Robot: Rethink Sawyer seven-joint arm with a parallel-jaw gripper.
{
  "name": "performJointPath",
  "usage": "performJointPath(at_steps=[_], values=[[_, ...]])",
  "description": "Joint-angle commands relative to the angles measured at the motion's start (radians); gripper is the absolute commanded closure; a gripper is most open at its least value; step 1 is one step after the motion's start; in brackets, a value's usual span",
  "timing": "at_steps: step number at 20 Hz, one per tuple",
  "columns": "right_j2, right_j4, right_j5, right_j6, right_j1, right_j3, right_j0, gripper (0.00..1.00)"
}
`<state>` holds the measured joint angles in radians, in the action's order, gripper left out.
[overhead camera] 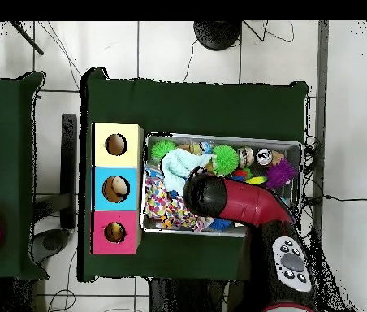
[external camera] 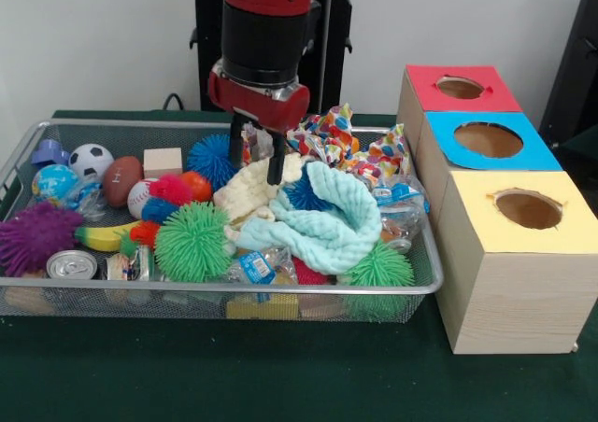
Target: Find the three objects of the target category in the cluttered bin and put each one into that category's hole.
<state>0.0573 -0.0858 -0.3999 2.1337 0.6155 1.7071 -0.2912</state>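
The wire mesh bin [external camera: 187, 288] is full of mixed things. My gripper [external camera: 257, 172] hangs over its middle, its tips just above a cream cloth [external camera: 245, 194]. The jaws stand apart and I see nothing held between them. A mint cloth [external camera: 327, 226] lies to the left of the tips and a blue spiky ball [external camera: 211, 158] to the right. Three wooden boxes stand beside the bin, each with a round hole in its top: red [external camera: 458, 88], blue [external camera: 489, 140] and yellow [external camera: 528, 209]. In the overhead view the arm [overhead camera: 235, 201] covers the gripper above the bin [overhead camera: 296, 146].
Also in the bin are green spiky balls [external camera: 192, 242], a purple spiky ball [external camera: 35, 235], a soccer ball [external camera: 91, 160], a football [external camera: 121, 180], a baseball [external camera: 139, 198], a banana [external camera: 105, 237], a can [external camera: 72, 265], a wooden block [external camera: 163, 161] and a spotted cloth [external camera: 332, 133].
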Motion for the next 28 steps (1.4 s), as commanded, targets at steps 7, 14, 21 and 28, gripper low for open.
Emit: performJointPath(at_steps=[7,14,21,28], values=[[-0.056,0.141,0.106,0.218,-0.111,0.046,0.034,0.00],[-0.110,0.154,0.200,0.182,-0.165,0.079,-0.020,0.00],[-0.037,0.051,0.248,0.072,-0.267,-0.017,0.003,0.00],[-0.077,-0.011,0.168,-0.039,-0.309,-0.047,-0.032,0.00]])
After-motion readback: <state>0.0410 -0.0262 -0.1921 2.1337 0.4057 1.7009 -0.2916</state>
